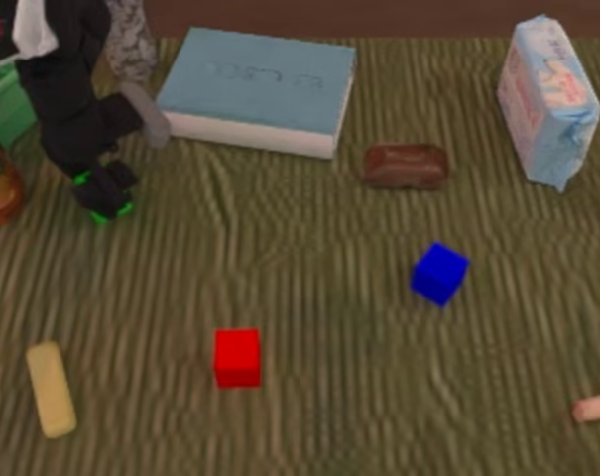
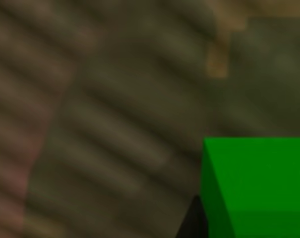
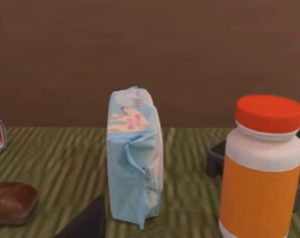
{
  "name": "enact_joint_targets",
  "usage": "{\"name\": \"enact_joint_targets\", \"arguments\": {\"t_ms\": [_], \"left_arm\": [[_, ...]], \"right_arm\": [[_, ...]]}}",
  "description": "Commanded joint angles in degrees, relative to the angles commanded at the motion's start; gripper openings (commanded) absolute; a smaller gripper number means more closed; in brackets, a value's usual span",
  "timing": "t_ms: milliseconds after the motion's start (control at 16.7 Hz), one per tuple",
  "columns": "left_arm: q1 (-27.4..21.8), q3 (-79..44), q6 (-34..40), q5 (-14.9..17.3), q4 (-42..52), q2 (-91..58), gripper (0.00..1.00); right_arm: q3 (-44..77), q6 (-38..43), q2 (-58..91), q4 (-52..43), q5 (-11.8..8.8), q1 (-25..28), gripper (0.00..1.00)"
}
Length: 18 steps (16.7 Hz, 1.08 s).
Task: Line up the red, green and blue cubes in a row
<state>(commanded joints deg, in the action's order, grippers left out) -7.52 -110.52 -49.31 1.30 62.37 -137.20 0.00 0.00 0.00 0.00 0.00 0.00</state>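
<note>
The red cube (image 1: 237,357) sits on the green cloth toward the front, left of centre. Farther back and to the right lies the blue cube (image 1: 439,274), turned at an angle. At the back left my left gripper (image 1: 106,196) points down over the green cube (image 1: 109,212), which shows only as green slivers around the fingertips. The left wrist view has the green cube (image 2: 259,183) filling one corner, with a dark finger pressed against its side. My right arm is outside the top view. One of its fingers (image 3: 88,223) shows well off to the side, with nothing held.
A light blue book (image 1: 260,84), a brown loaf (image 1: 407,166) and a pale blue packet (image 1: 547,99) line the back. A yellow bar (image 1: 51,389) lies front left, and a pink item (image 1: 597,407) is at the right edge. An orange bottle (image 3: 261,168) stands near my right gripper.
</note>
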Motion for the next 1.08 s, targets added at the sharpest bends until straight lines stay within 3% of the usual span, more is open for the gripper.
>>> {"name": "enact_joint_targets", "arguments": {"t_ms": [360, 720, 900, 1080], "left_arm": [[0.9, -8.4, 0.1, 0.0, 11.0, 2.3, 0.0], [-0.2, -8.2, 0.2, -0.1, 11.2, 2.7, 0.0], [-5.9, -4.4, 0.8, -0.1, 10.2, 5.6, 0.0], [-15.2, 2.0, 2.0, -0.2, 8.5, 10.2, 0.0]], "right_arm": [[0.0, 0.0, 0.0, 0.0, 0.0, 0.0, 1.0], [0.0, 0.0, 0.0, 0.0, 0.0, 0.0, 1.0], [0.0, 0.0, 0.0, 0.0, 0.0, 0.0, 1.0], [0.0, 0.0, 0.0, 0.0, 0.0, 0.0, 1.0]]}}
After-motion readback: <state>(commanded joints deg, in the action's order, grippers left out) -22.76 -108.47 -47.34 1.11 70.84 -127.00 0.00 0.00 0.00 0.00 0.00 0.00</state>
